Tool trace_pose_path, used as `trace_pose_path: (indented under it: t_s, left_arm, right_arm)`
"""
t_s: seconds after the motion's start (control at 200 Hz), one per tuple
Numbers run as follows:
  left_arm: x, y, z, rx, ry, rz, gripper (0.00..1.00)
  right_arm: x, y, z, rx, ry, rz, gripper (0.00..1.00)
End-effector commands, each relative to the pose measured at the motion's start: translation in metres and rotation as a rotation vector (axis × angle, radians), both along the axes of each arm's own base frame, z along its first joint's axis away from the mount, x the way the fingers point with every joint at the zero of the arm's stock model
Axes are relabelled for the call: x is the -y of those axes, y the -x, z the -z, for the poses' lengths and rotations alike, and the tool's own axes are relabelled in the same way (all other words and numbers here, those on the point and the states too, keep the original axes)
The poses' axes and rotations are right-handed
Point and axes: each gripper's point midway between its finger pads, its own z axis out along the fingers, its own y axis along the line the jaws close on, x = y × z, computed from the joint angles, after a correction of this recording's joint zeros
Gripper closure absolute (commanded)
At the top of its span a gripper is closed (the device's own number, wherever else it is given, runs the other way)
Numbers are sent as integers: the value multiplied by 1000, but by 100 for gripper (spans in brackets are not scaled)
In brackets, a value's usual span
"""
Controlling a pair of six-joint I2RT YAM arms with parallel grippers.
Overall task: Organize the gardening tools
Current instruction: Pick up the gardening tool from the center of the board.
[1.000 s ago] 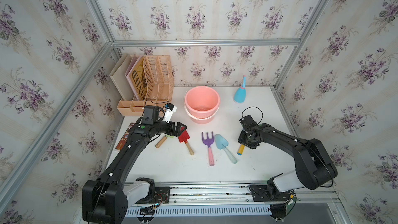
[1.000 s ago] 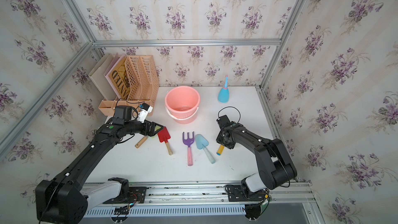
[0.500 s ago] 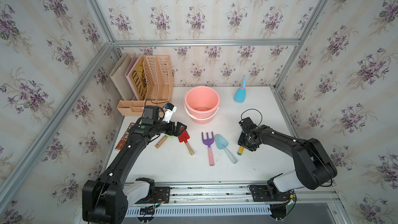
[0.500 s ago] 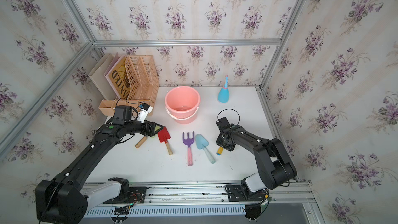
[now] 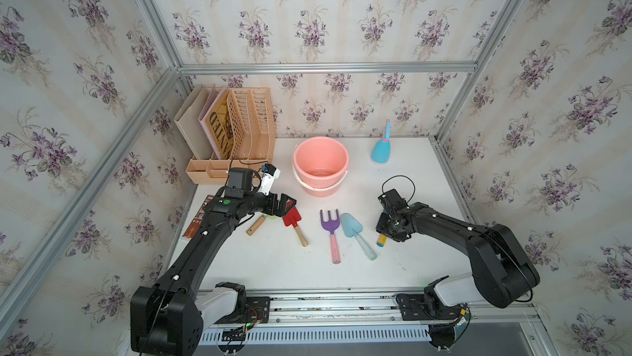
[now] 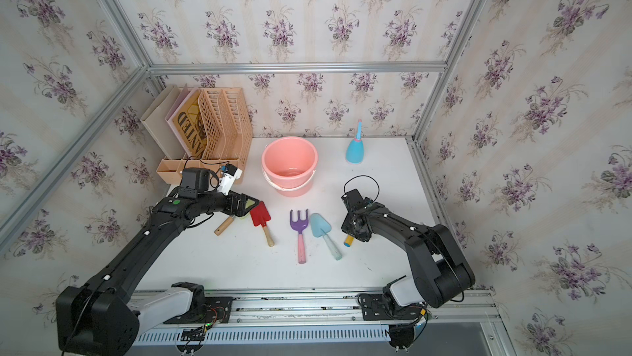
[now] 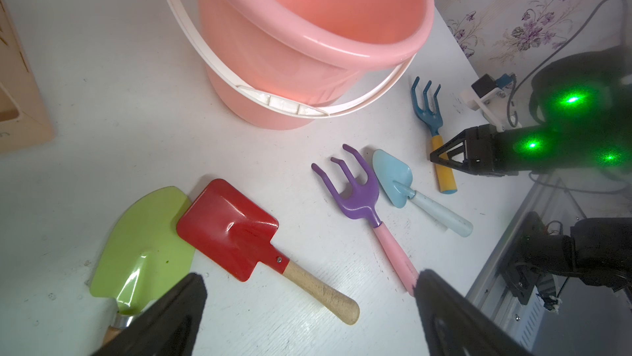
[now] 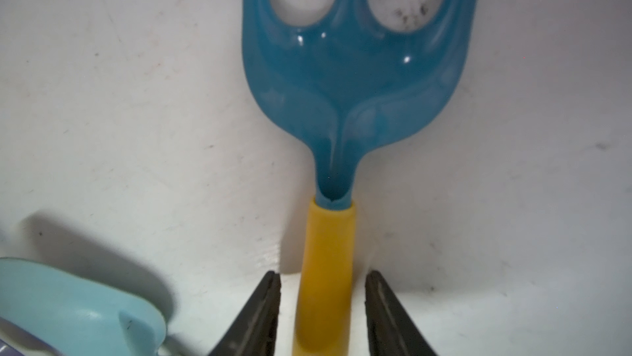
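Floral-papered walls (image 5: 307, 12) in a metal frame close in a white tabletop (image 5: 393, 268), and both arms reach in from the near rail. A peach file organiser (image 5: 251, 125) stands in the back corner on the robot's left. The pink bucket (image 5: 318, 189) sits upright and empty at the back middle. With its mouth up and within reach of either arm, it is probably where the tools are meant to go. The blue spray bottle (image 5: 381, 154) stands apart, near the back on the right.

The hand tools lie flat in a loose row in front of the bucket, handles mostly toward the robot, so each offers a slim shaft to pinch. From left to right they are the lime spade (image 7: 143, 241), the red spade (image 7: 232, 231) touching its blade, the purple fork (image 7: 359, 197), the light-blue trowel (image 7: 393, 176) just beside it, and the blue fork (image 8: 352, 73).

The left gripper (image 5: 287, 204) hangs spread wide and empty over the two spades, likely waiting its turn.

The right gripper (image 8: 323, 275) is down at the tabletop. Its jaws stand narrow on either side of the blue fork's yellow handle (image 8: 325, 251), with a sliver of gap each side and nothing clamped yet. It straddles the handle rather than the head, which looks too broad for these jaws.
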Motion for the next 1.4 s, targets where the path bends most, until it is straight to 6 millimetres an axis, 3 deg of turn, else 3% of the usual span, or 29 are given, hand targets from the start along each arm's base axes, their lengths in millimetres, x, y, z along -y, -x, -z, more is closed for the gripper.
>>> trace_pose_path:
  t_s: [0.0,0.23,0.37,0.574,0.644,0.869,1.104,1.129,1.394]
  left_arm:
    - [0,-2,-2,10,-1,-2,1]
    - [0,-2,-3,13,2,-1,1]
    - [-1,-1,-5,15,0,-4,1]
    - [-2,0,-7,18,-3,-8,1]
    - [-2,0,-8,20,-1,-9,1]
    - [3,-3,-16,28,30,-1,1]
    - [16,-5,-37,61,72,34,1]
    - [18,-5,-39,65,76,40,1]
    - [49,-1,-60,84,151,139,1]
  right_arm:
    - [-4,15,5,-62,-28,3,56]
    - [-1,22,20,-102,-11,-3,58]
    - [0,24,30,-122,-2,-13,65]
    - [1,27,38,-131,5,-18,96]
    - [3,24,34,-111,16,-19,100]
    - [9,-4,-2,33,103,-73,100]
    - [-5,-27,-54,210,108,-171,100]
    - [-17,-23,-59,233,100,-221,100]
    - [-56,-25,-131,517,45,-373,100]
